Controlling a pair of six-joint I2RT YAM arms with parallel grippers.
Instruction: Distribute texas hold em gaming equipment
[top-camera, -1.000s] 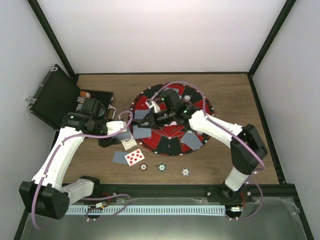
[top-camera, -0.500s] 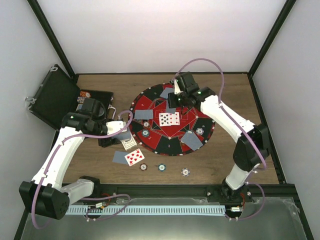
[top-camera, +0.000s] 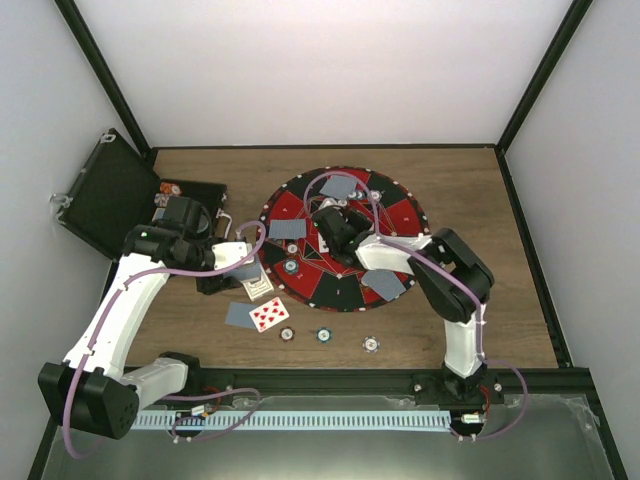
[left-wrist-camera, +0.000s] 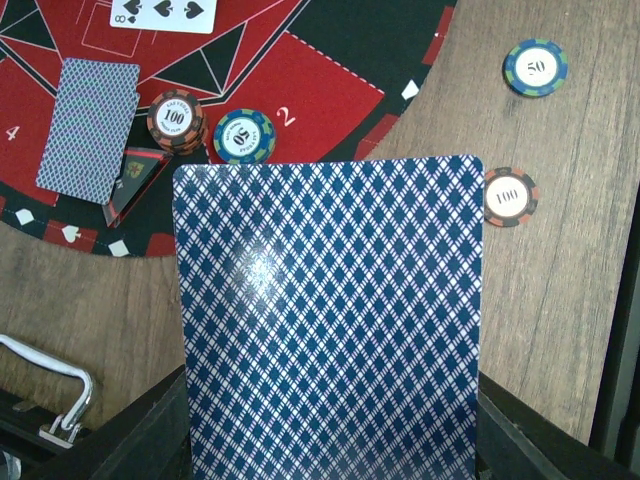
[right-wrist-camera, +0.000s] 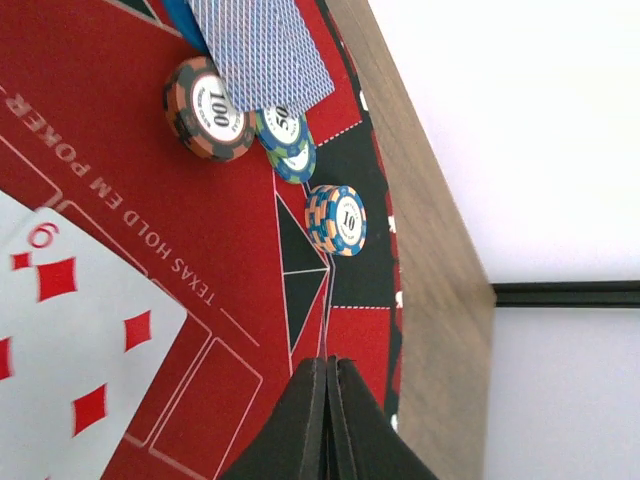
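Observation:
My left gripper (top-camera: 243, 262) hovers left of the mat, holding a blue-backed card (left-wrist-camera: 330, 320) that fills the left wrist view. My right gripper (top-camera: 330, 225) is over the middle of the round mat (top-camera: 395, 212), its fingers (right-wrist-camera: 310, 420) shut on a thin card seen edge-on. Under it lies a six of diamonds (right-wrist-camera: 70, 370), and an eight of spades (left-wrist-camera: 160, 12) lies nearby. Face-down cards (top-camera: 287, 229) (top-camera: 338, 187) (top-camera: 385, 283) lie on the mat with chips (right-wrist-camera: 208, 108) (right-wrist-camera: 337, 220) (left-wrist-camera: 243, 137). Three chips (top-camera: 323, 335) and two cards (top-camera: 258, 314) lie on the wood in front.
The black hinged case (top-camera: 105, 195) stands open at the far left with chips (top-camera: 170, 188) inside. A small pack of cards (top-camera: 258, 288) lies by my left gripper. Black frame posts and white walls ring the table.
My right arm has swung from the mat's far edge back to its middle, and it now covers the two face-up cards. My left arm has not moved.

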